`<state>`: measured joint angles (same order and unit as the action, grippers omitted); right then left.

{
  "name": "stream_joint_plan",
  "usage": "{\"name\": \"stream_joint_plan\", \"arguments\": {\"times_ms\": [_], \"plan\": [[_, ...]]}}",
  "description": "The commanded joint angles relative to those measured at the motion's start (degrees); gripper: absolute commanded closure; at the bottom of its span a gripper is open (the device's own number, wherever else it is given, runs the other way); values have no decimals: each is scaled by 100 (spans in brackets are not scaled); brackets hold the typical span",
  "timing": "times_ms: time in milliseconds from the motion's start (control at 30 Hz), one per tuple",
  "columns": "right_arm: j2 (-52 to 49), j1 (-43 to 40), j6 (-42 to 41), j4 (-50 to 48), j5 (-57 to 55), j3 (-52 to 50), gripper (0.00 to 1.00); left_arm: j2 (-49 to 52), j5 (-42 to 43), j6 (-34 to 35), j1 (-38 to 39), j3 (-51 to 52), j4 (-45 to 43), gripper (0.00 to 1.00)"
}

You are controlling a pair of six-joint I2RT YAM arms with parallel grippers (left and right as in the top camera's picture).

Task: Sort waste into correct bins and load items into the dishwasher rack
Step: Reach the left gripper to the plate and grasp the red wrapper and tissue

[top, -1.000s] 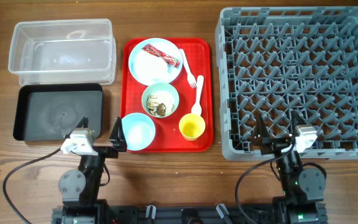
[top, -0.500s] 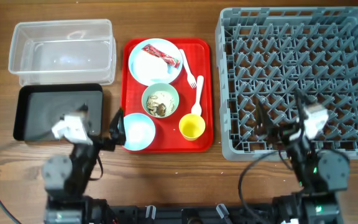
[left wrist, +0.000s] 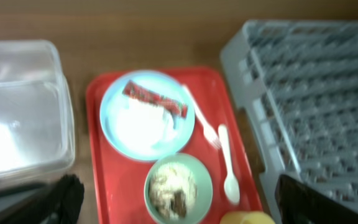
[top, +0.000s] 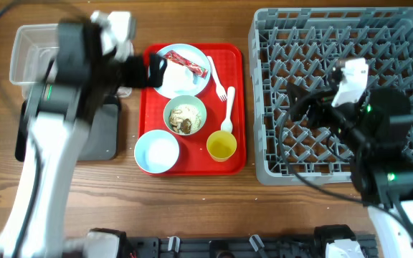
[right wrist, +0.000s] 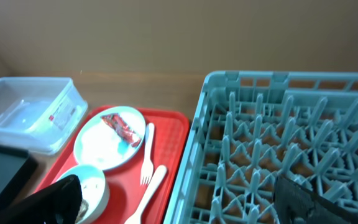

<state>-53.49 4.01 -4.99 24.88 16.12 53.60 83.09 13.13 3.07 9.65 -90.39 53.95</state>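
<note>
The red-and-white wrapper (top: 186, 63) lies on the pale blue plate (top: 181, 77) on the red tray. The pale green bowl (top: 185, 116) holds the food scraps. The blue bowl (top: 156, 152), yellow cup (top: 221, 146), fork (top: 219, 82) and spoon (top: 229, 115) are on the tray too. My left gripper (top: 151, 72) is open and empty, held high at the plate's left edge; its wrist view shows the plate (left wrist: 146, 118), wrapper (left wrist: 156, 99) and green bowl (left wrist: 178, 186). My right gripper (top: 301, 100) is open and empty above the grey rack (top: 378, 43).
The red tray (top: 239, 107) sits between the bins and the rack. The clear tub (top: 27, 50) is at the far left, the black tray (top: 102, 136) in front of it; my left arm covers part of both. The rack's left wall (right wrist: 197, 143) stands beside the tray.
Both arms have risen from the table's front edge. The left gripper swung up and back to the plate's left side; the right gripper moved back over the rack.
</note>
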Motion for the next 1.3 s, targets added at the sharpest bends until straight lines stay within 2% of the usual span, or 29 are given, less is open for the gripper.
{"name": "stream_joint_plan", "arguments": {"times_ms": [0,67,133,300,433,467,600,700,933,1267], "plan": [[-380,-22,35,190,588,356,0,1733,-262,-105,142,-1873,1117,0],[-520,-22,35,216,828,354,0,2509,-11,-94,151,-2647,1589,0],[-616,-22,31,232,933,354,0,3064,332,-92,149,-3014,1565,0],[-793,-22,-28,433,1099,354,0,3928,1342,-92,155,-3038,1270,0],[-802,-22,-103,505,1097,354,0,4402,1419,28,177,-3038,944,0],[-802,-22,-103,507,1097,354,0,4513,1333,197,188,-3038,848,0],[-802,-22,-103,507,1095,352,0,4905,57,1838,251,-3038,590,0],[-802,-22,-107,535,1095,350,0,5093,-527,2315,352,-3038,466,0],[-802,-22,-114,647,1095,339,0,5348,-1506,2507,717,-3038,330,0],[-809,-22,-103,743,1073,337,0,5840,-1777,2590,885,-3038,127,0]]}}
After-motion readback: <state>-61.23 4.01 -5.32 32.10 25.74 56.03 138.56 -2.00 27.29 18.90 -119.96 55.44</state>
